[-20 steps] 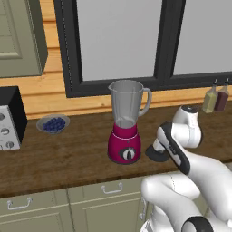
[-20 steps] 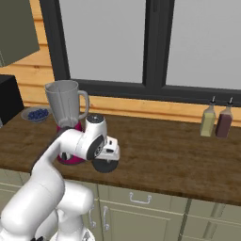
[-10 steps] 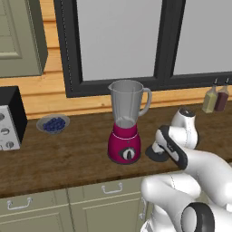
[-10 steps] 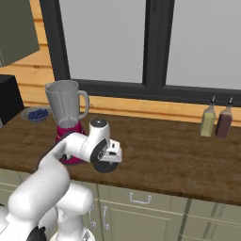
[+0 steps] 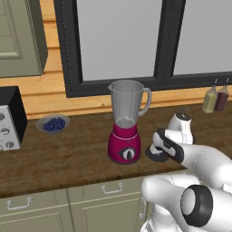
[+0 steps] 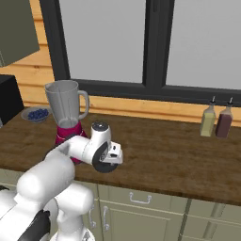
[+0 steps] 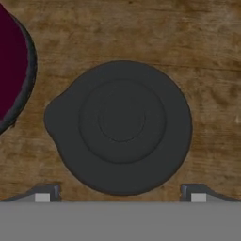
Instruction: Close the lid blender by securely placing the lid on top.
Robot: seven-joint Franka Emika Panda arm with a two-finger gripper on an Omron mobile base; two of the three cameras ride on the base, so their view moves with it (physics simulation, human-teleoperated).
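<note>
Fingers [image 7: 43, 194] spread wide above lid [image 7: 120, 126] – lid flat on counter [image 7: 207, 70], just beside blender [image 5: 125, 122].

1. The white arm reaches forward from the base and bends down at the wrist, so the hand points at the tabletop [image 5: 68, 158].
2. The end effector [image 7: 120, 195] hangs low, directly above the lid [image 7: 120, 124] and not touching it.
3. Its two fingertips [image 7: 42, 194] stand wide apart, one at each side of the hand view, with nothing between them.
4. In the base views the hand sits just right of the blender [image 5: 125, 122].
</note>
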